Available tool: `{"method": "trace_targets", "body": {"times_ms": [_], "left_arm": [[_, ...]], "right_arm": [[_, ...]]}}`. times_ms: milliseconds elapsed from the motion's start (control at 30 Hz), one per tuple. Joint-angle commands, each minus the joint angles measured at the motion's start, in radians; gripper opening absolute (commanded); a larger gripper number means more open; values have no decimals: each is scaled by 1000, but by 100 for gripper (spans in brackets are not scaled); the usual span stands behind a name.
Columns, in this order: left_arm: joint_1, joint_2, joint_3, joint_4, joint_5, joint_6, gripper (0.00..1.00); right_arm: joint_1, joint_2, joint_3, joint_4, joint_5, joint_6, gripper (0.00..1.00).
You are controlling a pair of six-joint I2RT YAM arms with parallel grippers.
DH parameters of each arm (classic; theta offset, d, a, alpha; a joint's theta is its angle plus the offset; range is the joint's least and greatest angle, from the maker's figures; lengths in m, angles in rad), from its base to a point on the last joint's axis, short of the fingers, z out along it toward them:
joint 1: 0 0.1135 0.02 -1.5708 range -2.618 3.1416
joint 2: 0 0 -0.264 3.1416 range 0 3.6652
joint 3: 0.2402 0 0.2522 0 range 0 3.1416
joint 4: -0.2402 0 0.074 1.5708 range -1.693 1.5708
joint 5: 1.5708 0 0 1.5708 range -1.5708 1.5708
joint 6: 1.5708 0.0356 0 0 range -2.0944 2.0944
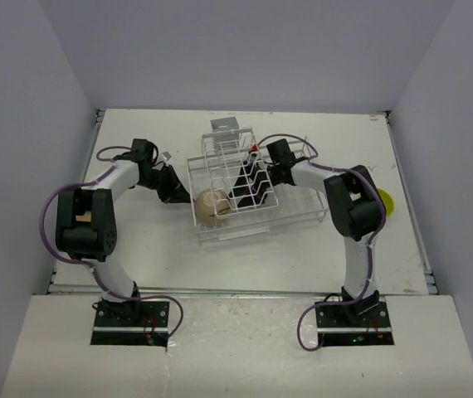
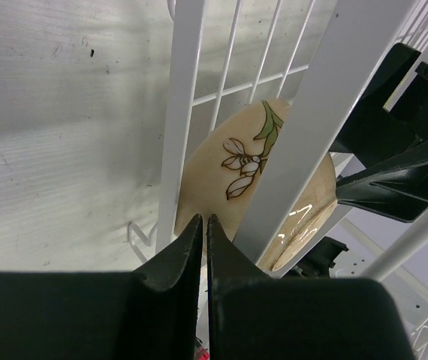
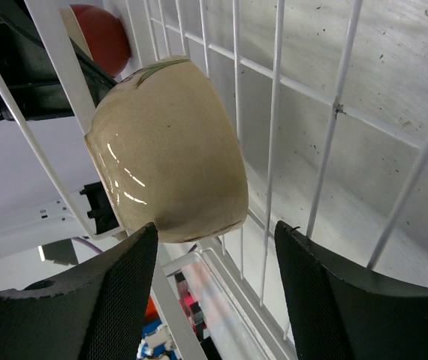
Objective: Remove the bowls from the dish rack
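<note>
The dish rack (image 2: 180, 112) is white, the bowl (image 2: 225, 206) cream with a green-leafed white flower.

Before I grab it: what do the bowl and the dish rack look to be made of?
Bowl: likely glazed ceramic, cream with a painted flower. The sharp glossy highlights suggest a glaze, though hard plastic can't be ruled out. Dish rack: probably metal wire under a smooth white coating, going by its thin straight rods and even, low-sheen white surface.

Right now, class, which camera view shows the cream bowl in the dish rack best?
The right wrist view: the bowl is close, large and almost whole. The left wrist view shows only its flowered side between wires of the rack; the top view shows it small.
</note>
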Motion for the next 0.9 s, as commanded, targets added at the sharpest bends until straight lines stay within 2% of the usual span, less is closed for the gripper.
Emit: {"method": "trace_targets", "body": {"times_ms": [0,467,567,600,700,867], "left_arm": [[-17,-16,-7,31,85,10,5],[-17,-17,-6,34,75,4,6],[-17,-19,-6,37,78,2,7],[-17,-19,-6,37,78,4,7],[-17,-17,-7,37,82,5,7],[-17,-14,-6,39,87,8,6]], "right_arm": [[-14,-68,-33,25,56,10,65],[-54,-92,-4,-8,28,-8,69],[-54,-78,-9,8,-5,1,59],[-54,-78,-13,17,-23,6,52],[-52,-86,-53,75,-54,27,46],[-40,-88,-82,118,-94,38,44]]}}
